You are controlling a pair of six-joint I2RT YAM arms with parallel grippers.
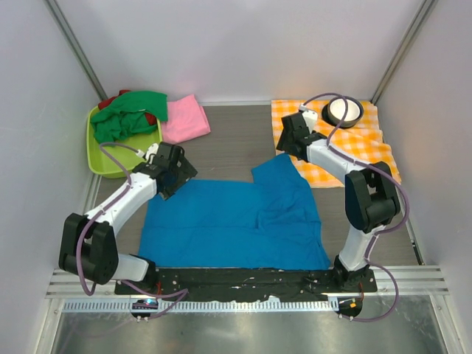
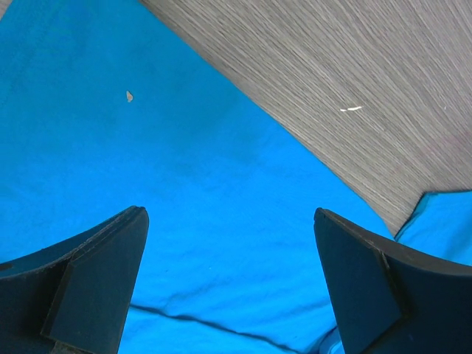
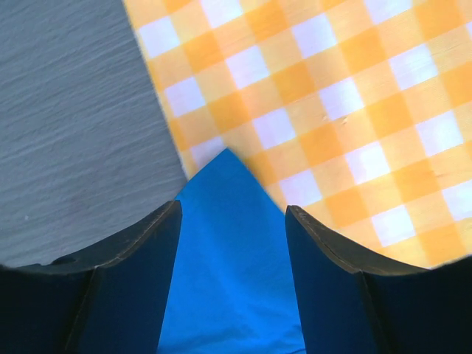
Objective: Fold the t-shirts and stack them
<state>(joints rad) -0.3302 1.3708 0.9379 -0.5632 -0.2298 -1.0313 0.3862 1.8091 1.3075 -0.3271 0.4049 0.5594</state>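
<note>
Right fingers stand apart astride the blue t-shirt's sleeve tip at 1 o'clock, beside the checked cloth. Left fingers gape over its 10 o'clock corner. Spread on the desk, it looks light and limp: pinch the corners.

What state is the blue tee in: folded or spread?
Spread, not yet folded: the blue t-shirt lies open and flat on the table, rumpled along one side.
</note>
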